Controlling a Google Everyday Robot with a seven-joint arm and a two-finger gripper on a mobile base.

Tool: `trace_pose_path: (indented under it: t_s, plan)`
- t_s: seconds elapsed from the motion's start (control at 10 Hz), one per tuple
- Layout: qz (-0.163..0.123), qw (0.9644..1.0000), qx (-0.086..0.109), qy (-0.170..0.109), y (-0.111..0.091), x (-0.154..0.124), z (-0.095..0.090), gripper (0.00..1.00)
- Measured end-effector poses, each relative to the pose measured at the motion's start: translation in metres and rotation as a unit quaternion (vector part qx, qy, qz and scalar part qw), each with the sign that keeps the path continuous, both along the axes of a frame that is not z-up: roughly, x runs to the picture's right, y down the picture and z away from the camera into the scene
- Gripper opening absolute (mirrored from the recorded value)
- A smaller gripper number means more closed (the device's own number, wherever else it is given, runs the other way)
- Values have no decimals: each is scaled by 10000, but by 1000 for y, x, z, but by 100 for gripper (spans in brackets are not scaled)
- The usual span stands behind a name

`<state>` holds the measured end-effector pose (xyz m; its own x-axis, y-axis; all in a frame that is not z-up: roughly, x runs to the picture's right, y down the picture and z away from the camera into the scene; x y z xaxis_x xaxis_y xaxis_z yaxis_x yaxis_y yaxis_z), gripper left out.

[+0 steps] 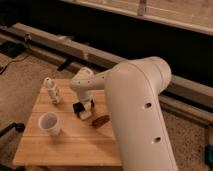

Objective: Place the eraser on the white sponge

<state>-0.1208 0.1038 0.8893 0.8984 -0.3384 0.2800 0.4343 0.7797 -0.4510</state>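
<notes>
My gripper [84,101] hangs down from the white arm over the middle of the wooden table [70,145]. Right under it is the black eraser [78,106], with the off-white sponge [86,114] directly below and to its right. The eraser touches or overlaps the sponge's upper left side. I cannot tell whether it rests on the sponge, but it is not held. The gripper hides part of both.
A translucent white cup [50,123] stands at the front left of the table. A white knobbly figure [52,91] stands at the back left. A brown oblong thing [101,120] lies right of the sponge. My large white arm [140,115] covers the table's right side.
</notes>
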Motion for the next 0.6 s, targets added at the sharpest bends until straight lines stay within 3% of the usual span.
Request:
trace_pose_path:
  t_s: [0.1, 0.6]
  plan:
    - [-7, 10000, -4, 9, 1, 1, 0, 79]
    - [-123, 9999, -6, -49, 3, 0, -2, 80]
